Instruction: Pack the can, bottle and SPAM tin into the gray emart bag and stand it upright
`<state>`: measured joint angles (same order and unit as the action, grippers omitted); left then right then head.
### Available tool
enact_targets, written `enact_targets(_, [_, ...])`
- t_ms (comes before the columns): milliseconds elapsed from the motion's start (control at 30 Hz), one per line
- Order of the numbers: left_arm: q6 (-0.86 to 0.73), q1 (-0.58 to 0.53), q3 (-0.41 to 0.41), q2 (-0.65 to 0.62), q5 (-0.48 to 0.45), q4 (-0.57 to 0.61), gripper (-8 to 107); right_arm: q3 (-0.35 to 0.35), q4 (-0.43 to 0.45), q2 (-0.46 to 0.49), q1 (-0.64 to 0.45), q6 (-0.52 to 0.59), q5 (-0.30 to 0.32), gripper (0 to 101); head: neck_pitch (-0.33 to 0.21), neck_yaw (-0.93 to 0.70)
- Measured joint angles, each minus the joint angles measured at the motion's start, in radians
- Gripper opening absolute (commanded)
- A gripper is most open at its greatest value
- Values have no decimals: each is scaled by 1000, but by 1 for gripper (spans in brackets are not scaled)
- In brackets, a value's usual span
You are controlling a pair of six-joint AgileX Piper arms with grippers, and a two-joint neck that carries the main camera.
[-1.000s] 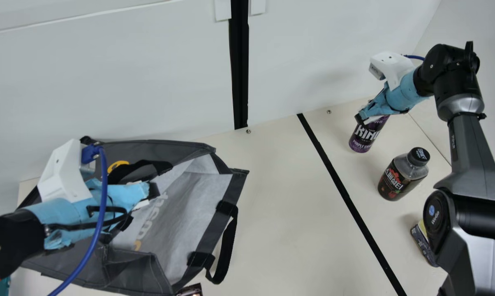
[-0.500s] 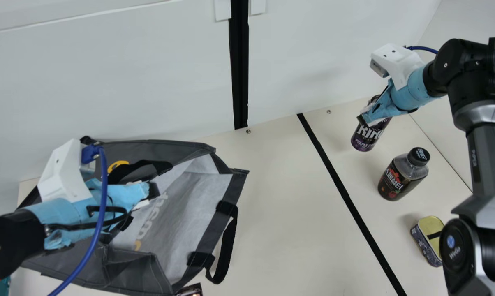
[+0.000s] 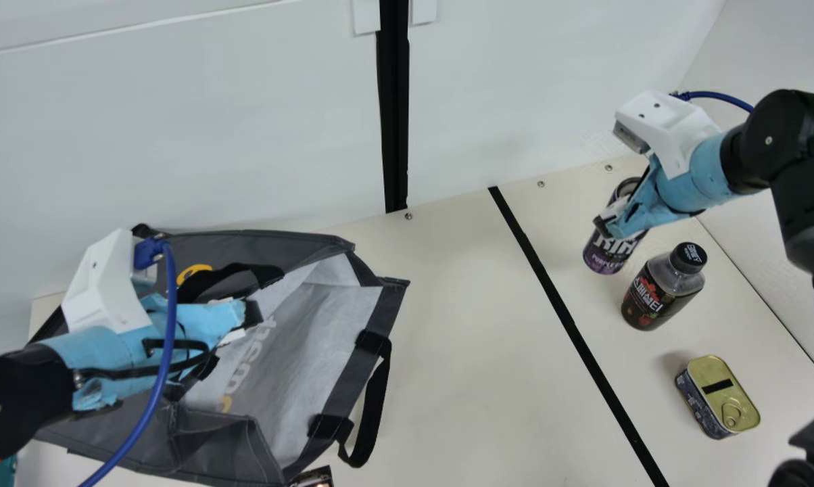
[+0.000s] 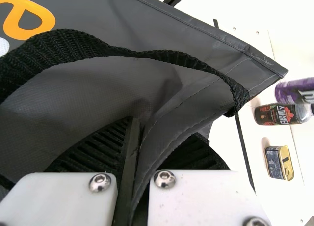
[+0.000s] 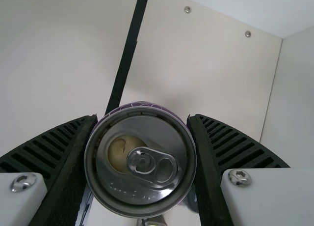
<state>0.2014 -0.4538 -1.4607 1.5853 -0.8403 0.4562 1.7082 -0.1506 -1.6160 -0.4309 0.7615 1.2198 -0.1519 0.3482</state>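
Pinching the can (image 3: 602,258), the right claw (image 3: 610,226) has the bottle (image 3: 656,292) near it, the tin (image 3: 716,398) farther off; the left claw (image 3: 246,323) clamps the gray bag (image 3: 305,345), a handle (image 4: 61,45) arching close by

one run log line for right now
left gripper: holds bag | right gripper: grips can | bottle: upright, outside bag | tin: on table

The gray emart bag (image 3: 305,338) is held open by the left gripper. The right gripper (image 3: 611,228) holds the purple can (image 3: 603,259). The capped bottle (image 3: 656,297) and gold-lidded SPAM tin (image 3: 716,389) stand upright.
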Motion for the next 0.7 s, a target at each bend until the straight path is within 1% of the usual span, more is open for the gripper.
enact_targets(267, [0,0,0,0,0,0,-8,-131,-15,124,2,36,0,0,0,-2])
enact_targets(467, [0,0,0,0,0,0,-8,-217,-20,198,10,59,0,0,0,0])
enact_targets(700, [0,0,0,0,0,0,-8,-299,-17,277,31,65,0,0,0,0])
